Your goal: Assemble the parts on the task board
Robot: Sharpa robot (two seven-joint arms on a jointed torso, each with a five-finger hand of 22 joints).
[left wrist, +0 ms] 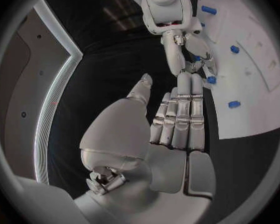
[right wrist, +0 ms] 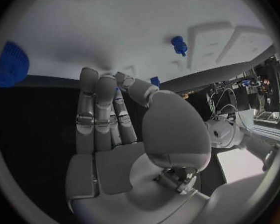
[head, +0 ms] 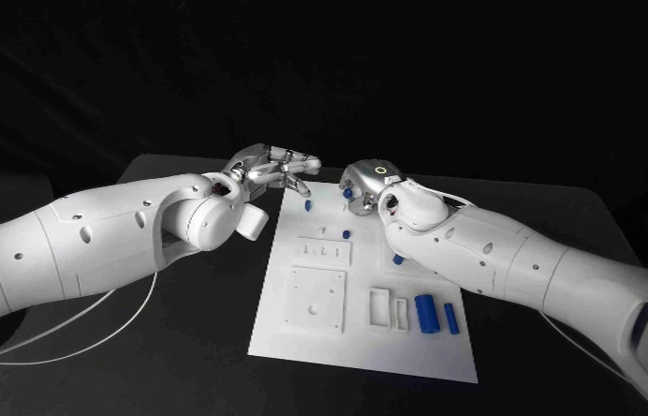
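Observation:
The white task board [head: 314, 346] lies in the middle of the black table. Small blue parts [head: 346, 233] stand on its far half, and a blue cylinder [head: 427, 313] lies near its right edge. My right hand [head: 364, 188] is over the board's far edge, and its thumb and fingers pinch a small blue part [right wrist: 154, 80] that is mostly hidden. The left wrist view shows the right hand [left wrist: 180, 42] with that blue part [left wrist: 210, 79] at its fingertips. My left hand [head: 277, 167] hovers just off the board's far left corner, fingers straight and holding nothing.
White blocks and a square plate [head: 315, 299] sit on the board's near half. A second blue piece [head: 451, 318] lies beside the cylinder. A white cable [head: 81, 318] trails over the table at the left. Black table surrounds the board.

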